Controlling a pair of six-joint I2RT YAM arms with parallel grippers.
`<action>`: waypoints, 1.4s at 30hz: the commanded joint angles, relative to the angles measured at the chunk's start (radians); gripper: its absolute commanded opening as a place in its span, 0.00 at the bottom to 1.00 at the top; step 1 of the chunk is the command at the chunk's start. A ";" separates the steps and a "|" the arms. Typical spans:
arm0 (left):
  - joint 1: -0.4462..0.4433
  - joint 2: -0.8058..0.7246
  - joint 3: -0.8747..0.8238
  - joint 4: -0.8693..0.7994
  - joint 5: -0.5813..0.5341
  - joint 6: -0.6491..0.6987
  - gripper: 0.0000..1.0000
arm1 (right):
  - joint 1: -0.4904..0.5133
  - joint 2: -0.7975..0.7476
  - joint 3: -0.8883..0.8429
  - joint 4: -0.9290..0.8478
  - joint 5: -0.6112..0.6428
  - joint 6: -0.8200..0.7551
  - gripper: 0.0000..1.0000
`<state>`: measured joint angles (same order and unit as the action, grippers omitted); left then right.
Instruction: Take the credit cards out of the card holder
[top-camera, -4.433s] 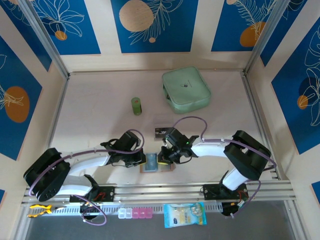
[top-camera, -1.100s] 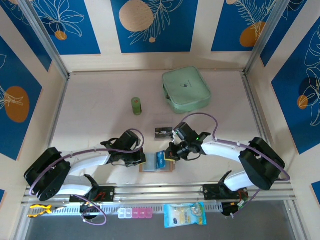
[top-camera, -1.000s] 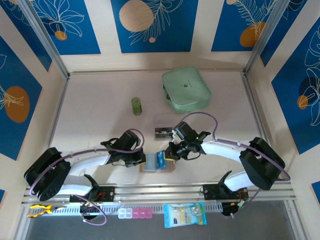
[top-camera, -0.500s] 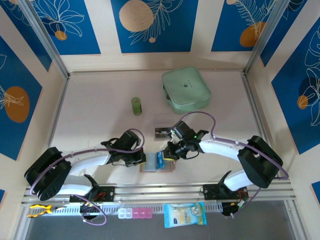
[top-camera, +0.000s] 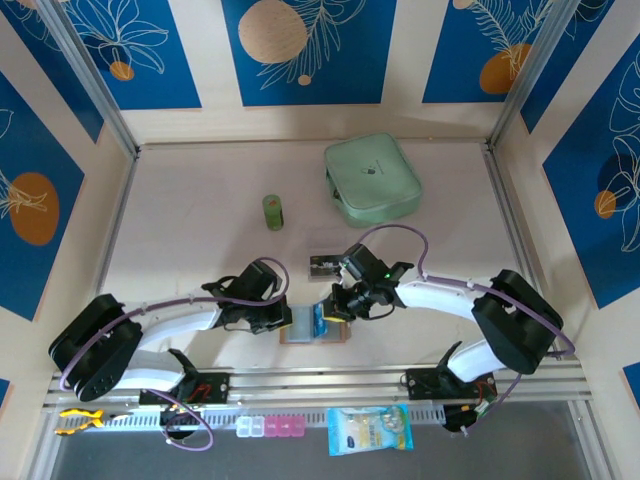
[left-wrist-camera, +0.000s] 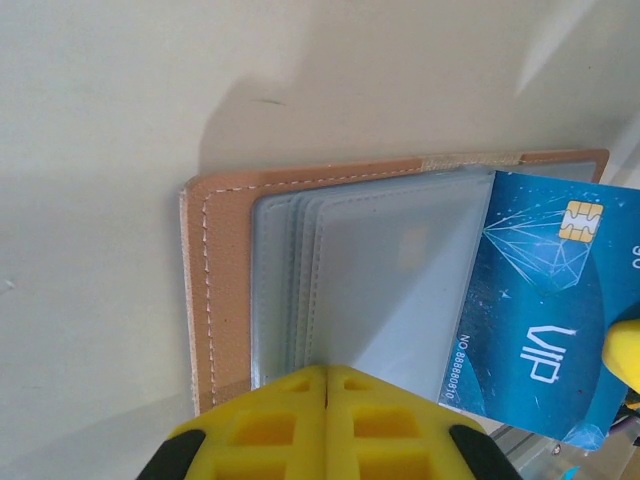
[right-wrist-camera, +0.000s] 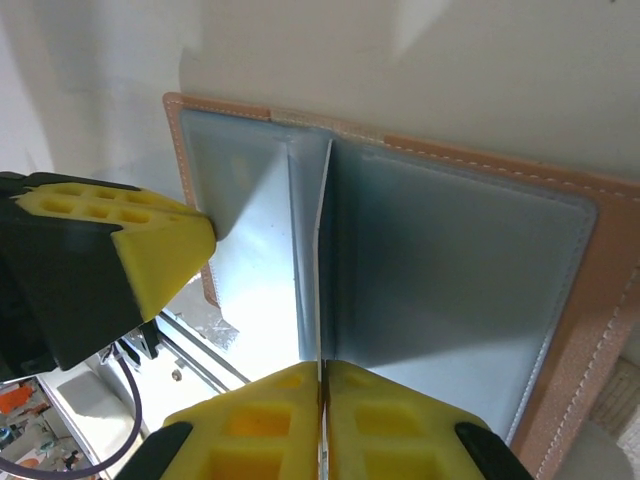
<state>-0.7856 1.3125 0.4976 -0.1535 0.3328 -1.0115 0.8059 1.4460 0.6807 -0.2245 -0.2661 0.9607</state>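
The card holder (top-camera: 300, 337) is lying open at the table's near edge. The left gripper (left-wrist-camera: 327, 385), fingers pressed together, is pinning its left half. The right gripper (right-wrist-camera: 322, 372) is pinching a half-out blue credit card (left-wrist-camera: 530, 320). Extraction seems under way; next, pulling it clear of the slot.

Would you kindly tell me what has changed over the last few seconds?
The right claw gripped the blue card and lifted it on edge over the card holder. The left claw, dark card and green case stayed put.
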 joint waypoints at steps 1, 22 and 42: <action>0.000 0.010 -0.011 -0.042 -0.013 0.009 0.01 | 0.006 0.007 -0.002 -0.003 0.005 0.010 0.07; -0.001 -0.022 -0.015 -0.046 -0.023 0.000 0.09 | -0.151 -0.144 0.271 -0.449 0.110 -0.578 0.00; 0.000 -0.153 -0.056 -0.070 -0.072 -0.025 0.30 | -0.147 0.343 0.895 -0.883 0.410 -1.643 0.00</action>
<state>-0.7856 1.1877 0.4595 -0.1944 0.2863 -1.0229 0.6598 1.7409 1.5116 -1.0012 0.0887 -0.5098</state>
